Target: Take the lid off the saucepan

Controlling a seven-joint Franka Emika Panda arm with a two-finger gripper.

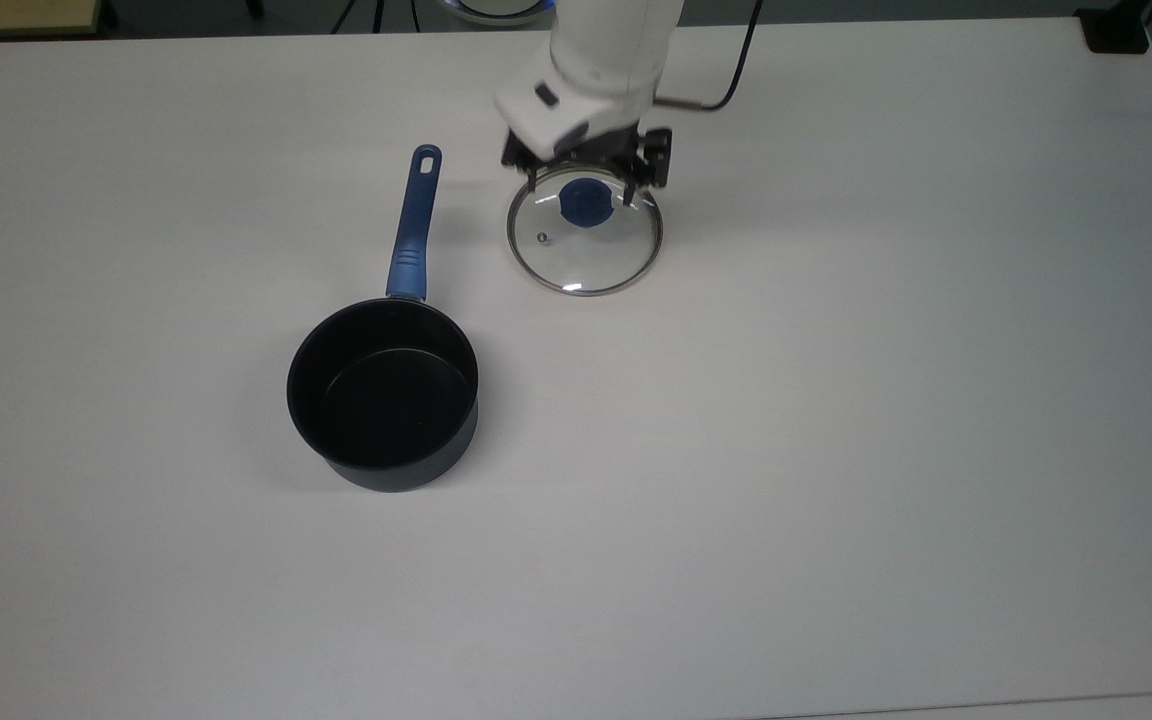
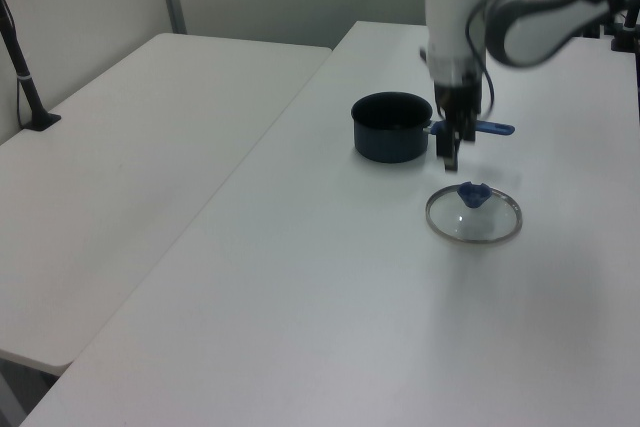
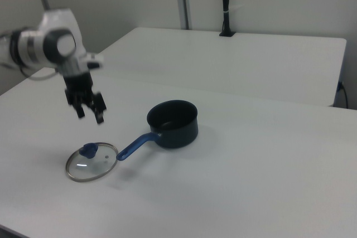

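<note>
Lid [image 1: 584, 236] lies flat on table [image 1: 836, 450], off the saucepan [image 1: 382, 395], at about 1 o'clock from the pot in the top view, just beside its handle end. Gripper [image 3: 89, 111] hangs above the blue knob [image 2: 471, 191], fingers spread, holding nothing. Judgement: lid removal looks done; remaining step is retreat. Rise straight up so fingers clear the knob without nudging the glass.

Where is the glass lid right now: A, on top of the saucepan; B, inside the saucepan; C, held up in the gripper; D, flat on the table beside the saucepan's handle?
D: the lid lies flat on the table, beside the saucepan handle, with the open gripper raised clear above it.
</note>
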